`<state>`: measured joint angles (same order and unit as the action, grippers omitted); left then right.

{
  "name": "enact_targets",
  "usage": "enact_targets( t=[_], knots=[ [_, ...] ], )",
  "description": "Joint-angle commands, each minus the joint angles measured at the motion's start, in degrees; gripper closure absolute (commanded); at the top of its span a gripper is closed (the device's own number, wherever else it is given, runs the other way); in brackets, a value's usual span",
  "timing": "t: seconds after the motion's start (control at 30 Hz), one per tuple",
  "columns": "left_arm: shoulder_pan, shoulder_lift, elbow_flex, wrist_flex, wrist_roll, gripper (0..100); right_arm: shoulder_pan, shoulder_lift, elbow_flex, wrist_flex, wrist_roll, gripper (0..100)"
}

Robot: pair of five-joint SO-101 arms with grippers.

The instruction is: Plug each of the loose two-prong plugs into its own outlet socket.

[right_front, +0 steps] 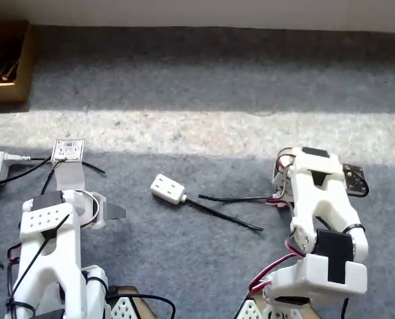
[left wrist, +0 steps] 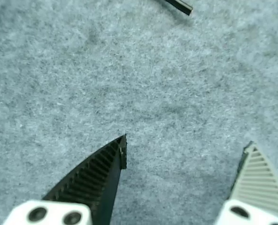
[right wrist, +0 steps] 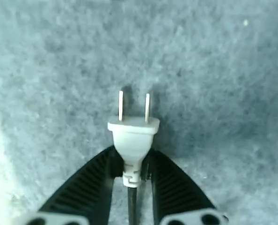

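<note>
1. Your right arm (right_front: pixel 320 199) sits folded at the right side. Its gripper (right wrist: pixel 132 161) is clamped on the neck of a white plug (right wrist: pixel 133 136), whose two flat metal prongs point out over the fuzzy grey carpet (right_front: pixel 204 86).
2. Your left gripper (left wrist: pixel 186 145) hangs above bare carpet with its ribbed fingers spread wide, holding nothing.
3. A white socket block (right_front: pixel 167 188) lies between the arms with open carpet around it. A square camera board is mounted on your left arm.

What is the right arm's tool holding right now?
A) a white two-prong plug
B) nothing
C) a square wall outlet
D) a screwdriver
A: the right wrist view shows the tool shut on a white plug, its two metal prongs pointing away over the grey carpet.
</note>
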<state>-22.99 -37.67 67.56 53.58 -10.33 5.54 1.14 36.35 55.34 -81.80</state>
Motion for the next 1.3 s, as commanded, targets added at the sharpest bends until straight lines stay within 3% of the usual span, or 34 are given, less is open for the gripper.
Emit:
enact_targets(
  t=[0.0,0.17,0.27,0.5,0.63,0.7,0.83,0.93,1.0,1.13,1.27],
  knots=[
    [0.92,-0.92,-0.22,-0.62,0.26,62,1.63,-0.13,-1.45,-0.75,-2.73,99.4],
    [0.92,-0.92,-0.22,-0.70,0.26,62,0.31,-0.31,-1.63,-0.75,-2.64,99.3],
    [0.92,-0.92,-0.22,-0.79,0.26,62,-1.45,-1.10,-4.35,-0.31,3.34,99.3],
    [0.92,-0.75,-0.13,-0.88,0.18,62,-8.31,-8.57,-12.53,4.00,47.30,99.2],
    [0.92,-0.75,-0.13,-0.88,0.18,62,-13.05,-10.77,-15.69,17.36,80.00,99.2],
    [0.92,-0.75,-0.13,-0.88,0.18,62,-16.40,-10.95,-17.36,24.04,92.57,99.2],
    [0.92,-0.92,-0.40,-0.88,0.18,62,-19.74,-13.05,-16.75,28.79,101.63,99.2],
    [1.80,-1.10,-1.45,-0.97,0.18,62,-21.76,-17.45,-15.16,28.62,114.20,99.2],
    [4.18,-0.75,-2.59,-0.97,0.00,62,-23.96,-21.93,-13.32,26.51,118.77,99.2],
    [9.80,-0.92,-5.41,-0.88,-4.92,62,-30.73,-30.46,-7.34,22.81,122.90,99.2],
    [10.15,-1.10,-12.97,3.43,-4.84,62,-33.80,-35.56,-1.45,18.68,119.65,99.2]
  ],
)
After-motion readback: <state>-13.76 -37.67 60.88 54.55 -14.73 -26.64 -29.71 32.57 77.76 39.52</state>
